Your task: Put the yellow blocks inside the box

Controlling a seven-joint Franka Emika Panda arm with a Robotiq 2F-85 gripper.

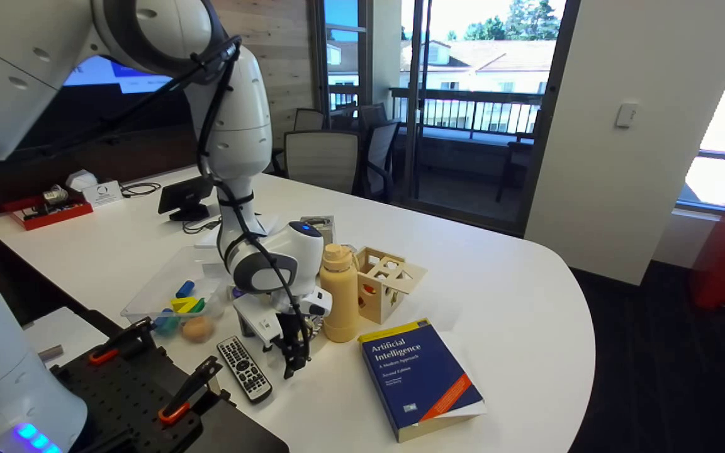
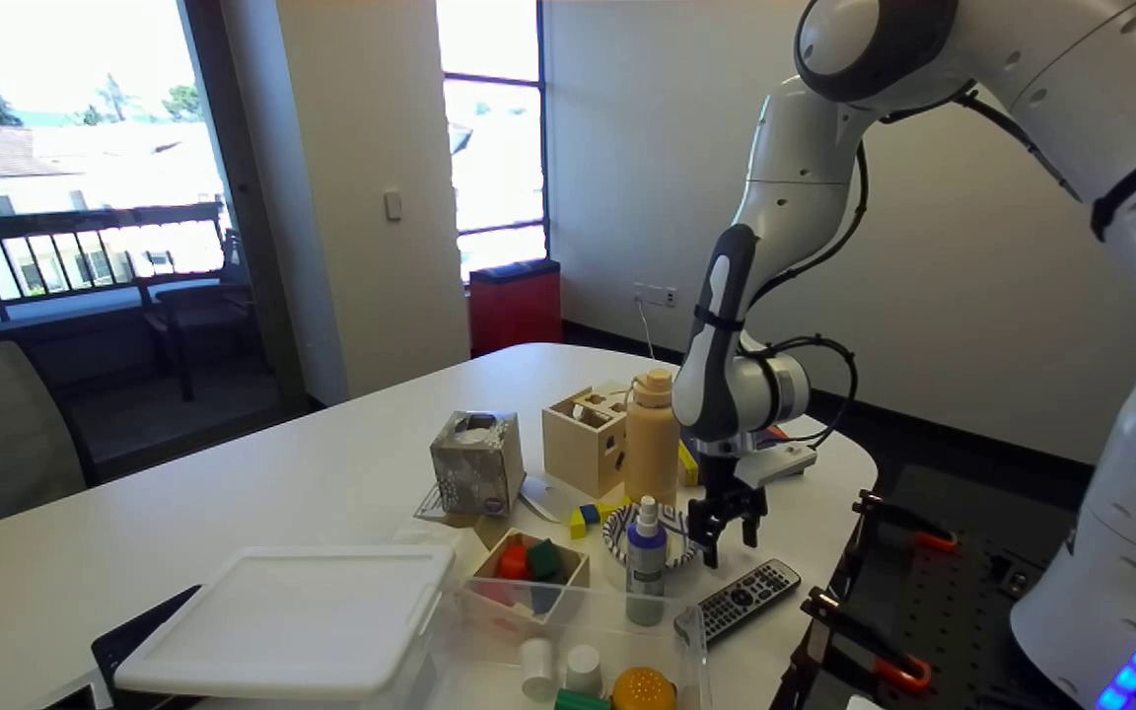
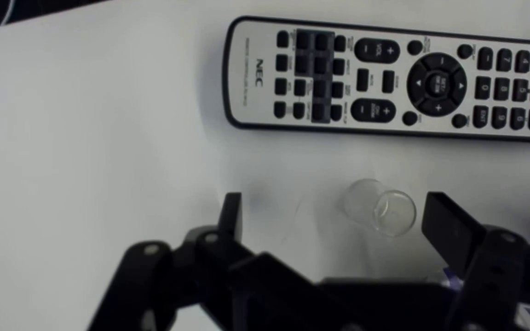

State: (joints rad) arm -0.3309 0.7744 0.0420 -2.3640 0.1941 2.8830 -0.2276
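Beside the bowl (image 2: 615, 538), empty jaws are hanging wide apart while yellow blocks (image 2: 578, 526) are lying on its opposite side, so the picking step is probably awaiting a move across it, then down.

a bright window (image 2: 494, 163) adjoins a pale wall (image 2: 647, 177), dark floor (image 1: 646, 358) showing beside the white table (image 1: 513, 302).

Tool (image 1: 295, 366) near remote (image 1: 244, 369), bottle (image 1: 340, 299) beside wooden box (image 1: 371, 307)
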